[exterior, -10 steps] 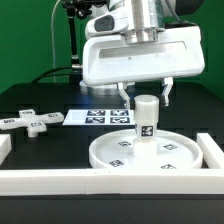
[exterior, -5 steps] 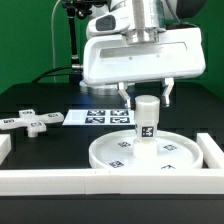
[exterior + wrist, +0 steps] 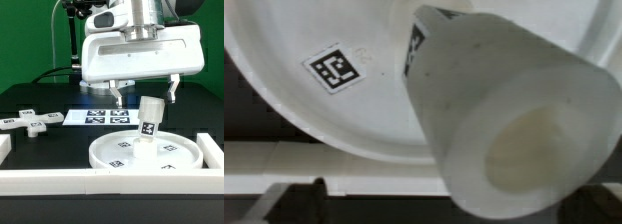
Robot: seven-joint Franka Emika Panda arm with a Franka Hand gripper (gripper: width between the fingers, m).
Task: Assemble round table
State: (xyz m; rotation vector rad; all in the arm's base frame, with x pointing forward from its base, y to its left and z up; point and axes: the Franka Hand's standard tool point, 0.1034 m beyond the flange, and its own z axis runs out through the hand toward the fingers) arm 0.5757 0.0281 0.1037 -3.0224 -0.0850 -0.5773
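Note:
The large flat white disc (image 3: 140, 152) lies on the black table. The short cylinder leg (image 3: 150, 118) stands on the disc's middle, leaning toward the exterior view's right. My gripper (image 3: 146, 93) is open, with its fingers spread wide just above the leg's top and touching nothing. The cross-shaped piece (image 3: 30, 122) lies on the table at the exterior view's left. In the wrist view the tilted leg (image 3: 509, 120) fills much of the frame over the disc (image 3: 287, 100), and both dark fingers show at the bottom edge.
Long white border bars run along the front (image 3: 100, 181) and the exterior view's right (image 3: 212, 150). The marker board (image 3: 100, 117) lies behind the disc. A border bar also shows in the wrist view (image 3: 313, 158).
My gripper has opened wider and risen off the leg. The leg, upright before, now leans toward the exterior view's right.

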